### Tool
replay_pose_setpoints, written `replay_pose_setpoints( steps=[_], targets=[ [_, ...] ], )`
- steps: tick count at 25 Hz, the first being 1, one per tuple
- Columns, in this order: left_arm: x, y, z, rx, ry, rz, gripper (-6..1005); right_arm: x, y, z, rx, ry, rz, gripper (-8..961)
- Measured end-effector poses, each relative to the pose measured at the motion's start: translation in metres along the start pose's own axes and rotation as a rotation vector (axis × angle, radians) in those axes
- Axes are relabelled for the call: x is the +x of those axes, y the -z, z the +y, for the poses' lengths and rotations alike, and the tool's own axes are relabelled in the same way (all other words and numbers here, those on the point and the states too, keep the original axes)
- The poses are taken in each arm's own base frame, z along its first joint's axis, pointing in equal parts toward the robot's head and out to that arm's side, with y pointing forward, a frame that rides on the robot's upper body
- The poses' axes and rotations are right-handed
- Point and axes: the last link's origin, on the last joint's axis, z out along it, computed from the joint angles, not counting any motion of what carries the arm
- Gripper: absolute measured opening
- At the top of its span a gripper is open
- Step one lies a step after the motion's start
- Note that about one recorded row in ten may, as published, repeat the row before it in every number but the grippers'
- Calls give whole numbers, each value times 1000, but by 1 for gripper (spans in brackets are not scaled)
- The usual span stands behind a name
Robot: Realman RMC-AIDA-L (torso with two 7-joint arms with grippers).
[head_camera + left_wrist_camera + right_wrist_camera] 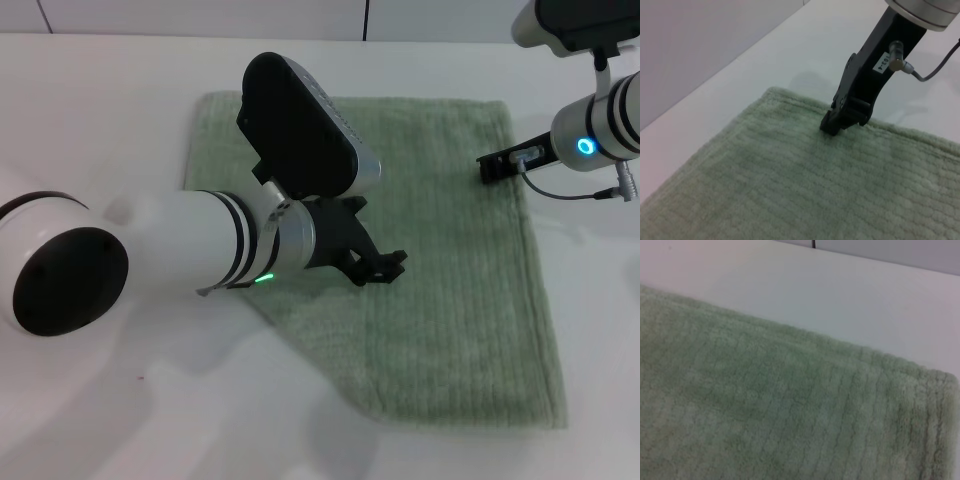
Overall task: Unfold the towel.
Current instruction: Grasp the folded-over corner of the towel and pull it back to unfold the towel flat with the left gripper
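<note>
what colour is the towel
Pale sage green with fine ribbing, on the towel; clearest in the right wrist view.

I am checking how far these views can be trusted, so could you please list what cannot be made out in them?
- Head view: the left arm covers the near-left part of the towel, so its fold there is hidden.
- Head view: the left gripper is dark against the cloth, so its fingers' state is unclear.
- Left wrist view: the right gripper meets the towel's edge, but any pinched cloth is hidden underneath.
- Right wrist view: only towel and table show.
</note>
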Motion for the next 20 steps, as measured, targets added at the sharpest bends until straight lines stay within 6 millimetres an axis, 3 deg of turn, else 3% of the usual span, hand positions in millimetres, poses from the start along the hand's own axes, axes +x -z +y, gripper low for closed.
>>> replay_pose_setpoints(
  steps=[20],
  targets=[
    [-9,-19,-12,23,-3,-34,743,-1,1,1,-2,3,0,-1]
  ],
)
